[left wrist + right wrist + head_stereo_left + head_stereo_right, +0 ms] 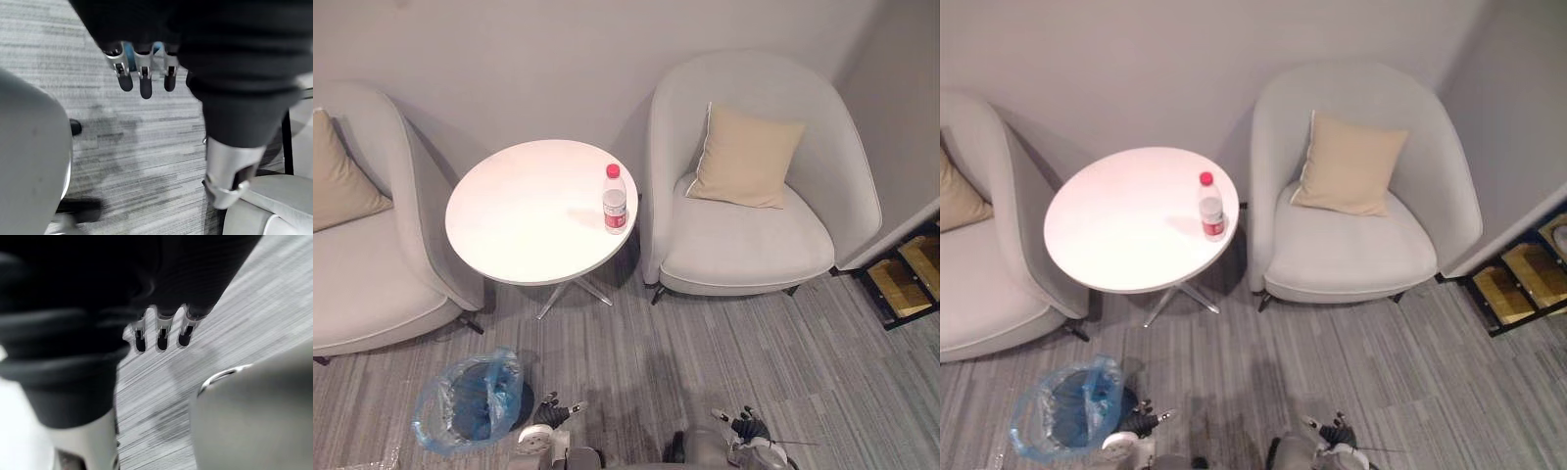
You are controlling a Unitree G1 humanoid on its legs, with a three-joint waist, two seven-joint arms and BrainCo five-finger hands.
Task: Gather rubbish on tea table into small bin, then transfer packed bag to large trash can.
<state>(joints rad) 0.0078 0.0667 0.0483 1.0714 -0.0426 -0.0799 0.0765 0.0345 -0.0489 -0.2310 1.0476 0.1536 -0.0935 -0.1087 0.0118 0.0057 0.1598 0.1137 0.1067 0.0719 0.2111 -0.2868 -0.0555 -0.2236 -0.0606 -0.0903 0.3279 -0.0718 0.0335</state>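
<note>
**Two armchairs, one round table, one bottle on it**

Grey striped carpet (705,362) covers the whole floor we're looking down at. Two pale grey armchairs stand against the wall, the left armchair (372,284) and the right armchair (754,245), each with a beige cushion. The one in the right chair (744,157) leans on the backrest, and the other (337,181) is tucked into the left chair's corner.

Between the chairs we've got the white round tea table (519,215). On the carpet in front of it, off to the left, sits the small bin (470,403), lined with a blue plastic bag that puffs out over its rim.

The one bit of rubbish we can spot is a clear plastic bottle (615,201) with a red cap and a red label. It stands upright on the tabletop close to the edge nearest the right armchair.

Both hands hang low, well apart from the table. The left hand (551,413) is just beside the bin with its fingers (145,81) loose and straight, holding nothing. The right hand (744,426) is over bare carpet, fingers (161,333) relaxed too, nothing in them.
</note>
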